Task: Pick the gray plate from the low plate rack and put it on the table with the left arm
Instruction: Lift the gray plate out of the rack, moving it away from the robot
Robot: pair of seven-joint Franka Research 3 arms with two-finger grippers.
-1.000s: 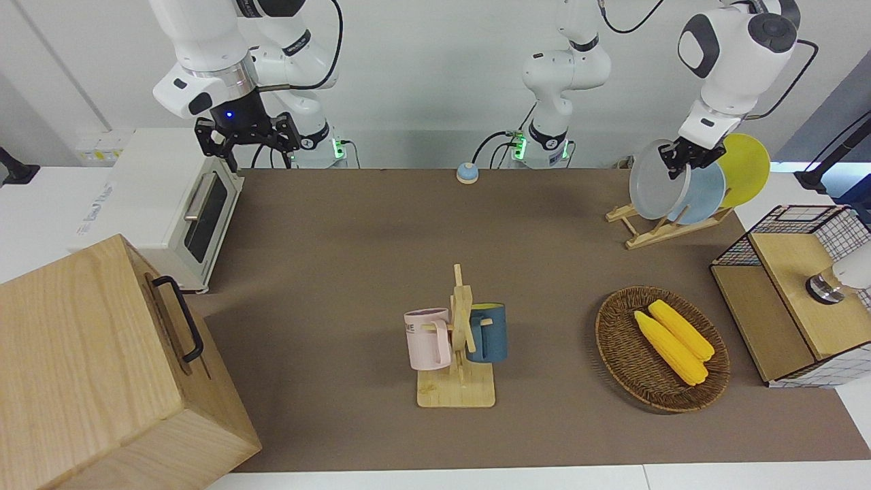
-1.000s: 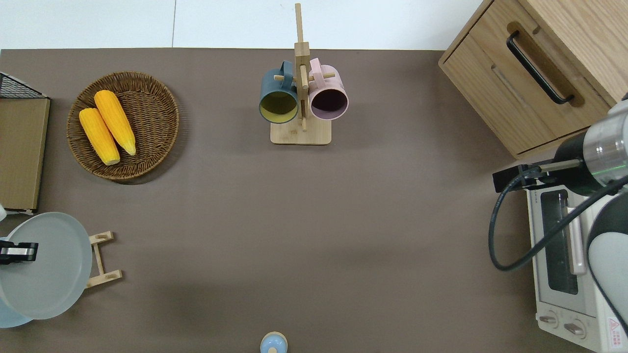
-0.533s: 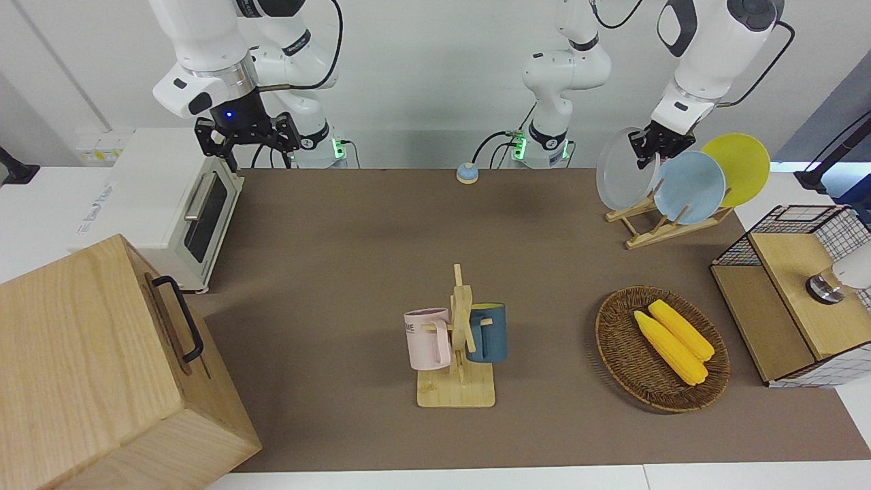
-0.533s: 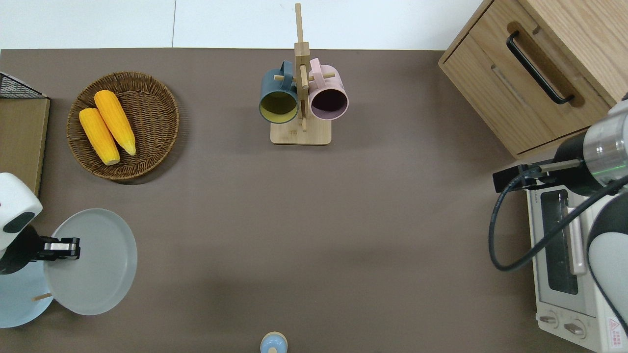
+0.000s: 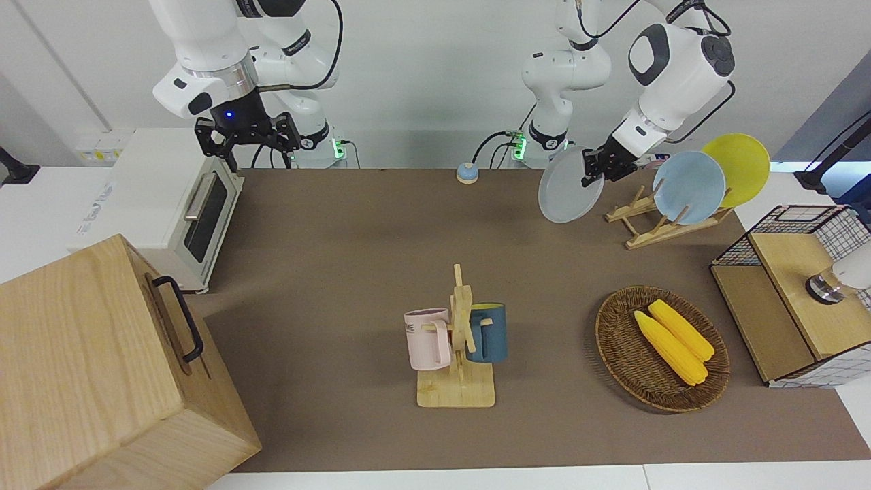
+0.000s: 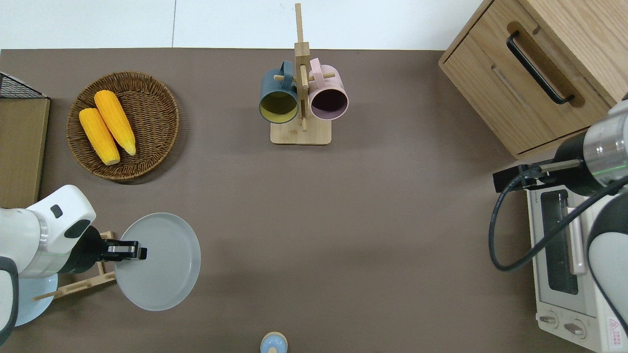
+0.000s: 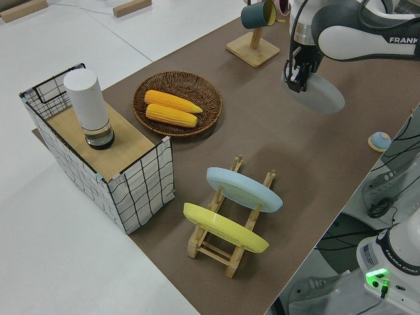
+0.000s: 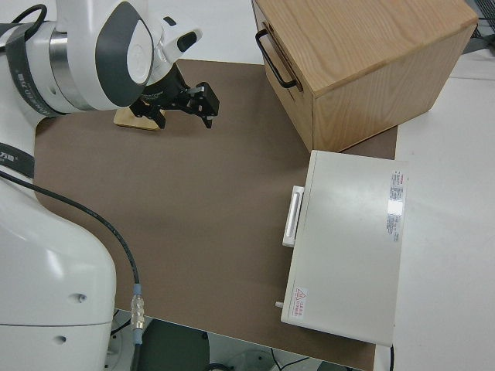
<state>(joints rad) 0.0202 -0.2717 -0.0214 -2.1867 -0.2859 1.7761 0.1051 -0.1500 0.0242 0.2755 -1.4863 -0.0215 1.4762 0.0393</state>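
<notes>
My left gripper (image 5: 590,170) (image 6: 132,252) (image 7: 296,77) is shut on the rim of the gray plate (image 5: 568,187) (image 6: 162,262) (image 7: 323,98). The plate hangs tilted in the air over bare table (image 6: 343,220), just off the low plate rack (image 5: 653,228) (image 6: 83,284) (image 7: 223,246) toward the right arm's end. A light-blue plate (image 5: 688,187) and a yellow plate (image 5: 738,167) still lean in the rack. The right gripper (image 5: 248,136) (image 8: 193,97) is parked and open.
A mug stand (image 5: 457,340) with a pink and a blue mug stands mid-table, farther from the robots. A wicker basket (image 5: 616,340) holds two corn cobs. Also here are a wire-sided box (image 5: 796,292), a wooden cabinet (image 5: 102,367), a toaster oven (image 5: 170,204) and a small blue bell (image 5: 467,173).
The left gripper has lifted the gray plate out of the rack and carried it sideways toward the table's middle. The right arm has not moved.
</notes>
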